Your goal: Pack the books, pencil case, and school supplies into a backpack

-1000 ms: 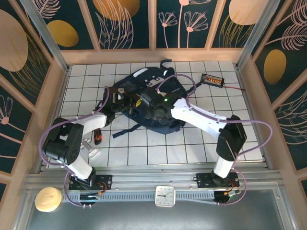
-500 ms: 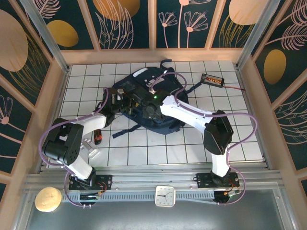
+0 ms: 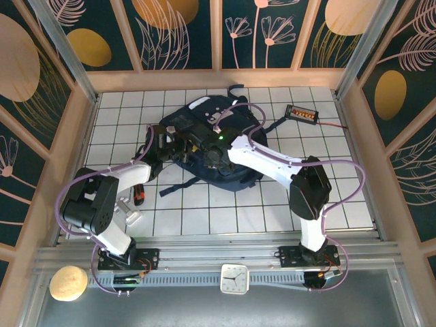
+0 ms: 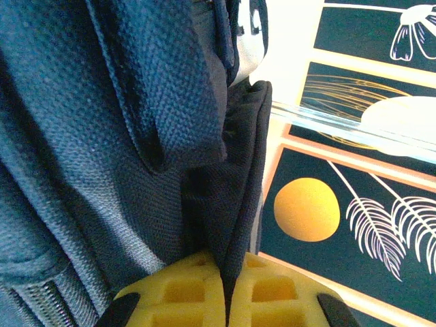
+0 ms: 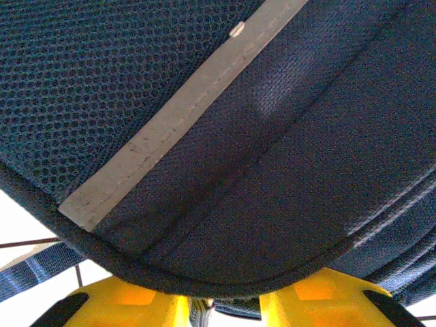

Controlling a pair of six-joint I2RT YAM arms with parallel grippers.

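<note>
The navy backpack (image 3: 225, 174) lies in the middle of the tiled table, its pale patches toward the back. My left gripper (image 3: 178, 145) is at the backpack's left side, shut on a dark folded edge of the backpack (image 4: 231, 204) pinched between its yellow pads (image 4: 184, 293). My right gripper (image 3: 208, 151) sits over the backpack's middle. Its yellow pads (image 5: 136, 300) stand a little apart, and a mesh flap of the backpack (image 5: 272, 170) with a pale stripe (image 5: 170, 129) lies across their tips. The books, pencil case and school supplies are hidden or out of view.
A black box with orange lights (image 3: 302, 113) and its cable lie at the back right. A short black and red object (image 3: 138, 194) lies beside the left arm. Wooden walls ring the table (image 3: 272, 218). A white clock (image 3: 234, 278) sits on the front rail.
The right arm has swung left and forward, bringing its gripper further over the backpack, and its jaws have narrowed. The left gripper has kept its hold and place.
</note>
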